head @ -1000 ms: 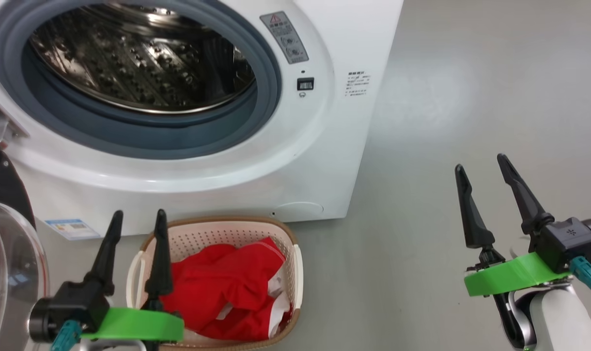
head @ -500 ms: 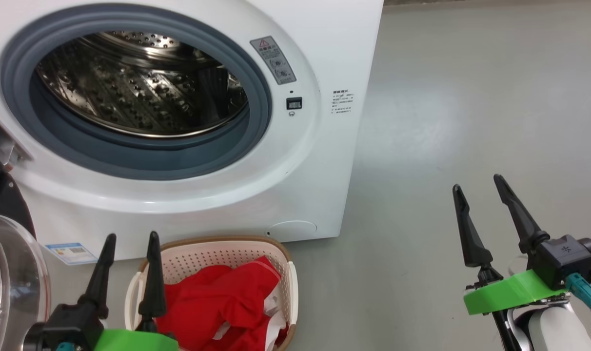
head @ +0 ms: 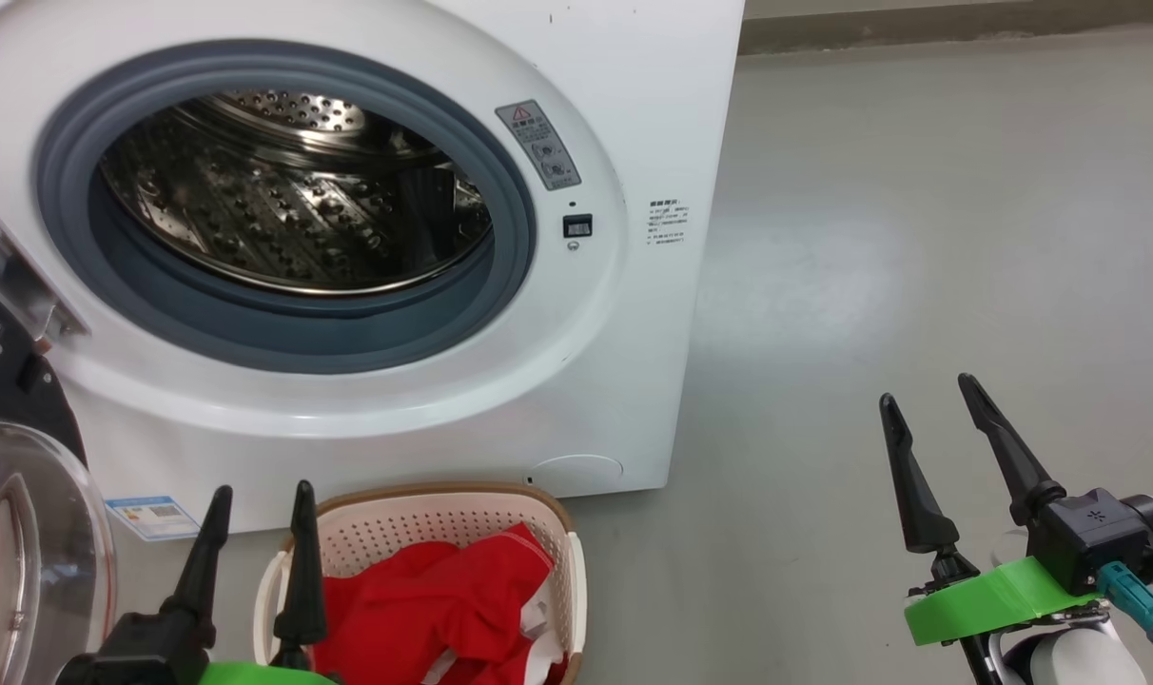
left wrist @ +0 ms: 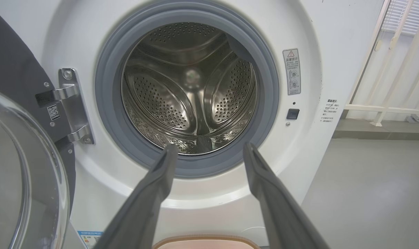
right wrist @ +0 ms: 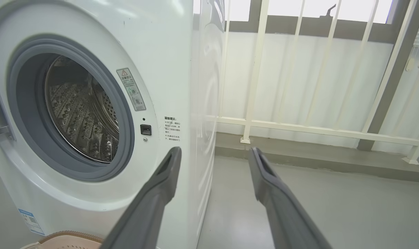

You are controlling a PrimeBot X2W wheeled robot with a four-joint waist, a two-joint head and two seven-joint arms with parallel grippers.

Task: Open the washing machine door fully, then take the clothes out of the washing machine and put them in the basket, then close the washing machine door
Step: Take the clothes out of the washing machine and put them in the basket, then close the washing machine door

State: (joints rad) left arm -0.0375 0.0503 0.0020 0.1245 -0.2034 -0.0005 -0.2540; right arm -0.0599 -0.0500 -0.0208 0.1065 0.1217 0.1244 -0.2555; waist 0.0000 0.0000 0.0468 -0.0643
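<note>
- Status: the left gripper point(head: 263, 488) and the right gripper point(head: 927, 388) both stand with fingers apart and hold nothing.
- Status: the clothes point(head: 415, 609) lie in the basket point(head: 443, 493), which sits on the floor just in front of the washing machine point(head: 634, 86), below its opening. The washing machine door point(head: 34, 533) hangs open at the left, beside the left gripper. By this layout, only the closing step appears to be left.
- Risk, missed item: the drum point(head: 282, 219) looks empty, but the seal point(head: 301, 333) hides its lowest front edge. A small garment left there would be shut inside.
- Risk, collision: the left gripper stands between the door and the basket. A door swing started before the arm clears could trap the fingers or knock the basket.
- Risk, slip: the glass bowl is curved and smooth. A push placed there can slide off; the rim is the safer contact.
- Risk, no latch: a weak or hinge-side push may leave the door ajar.
- Risk, snag: fabric riding high near the basket wall could catch a passing finger.
</note>
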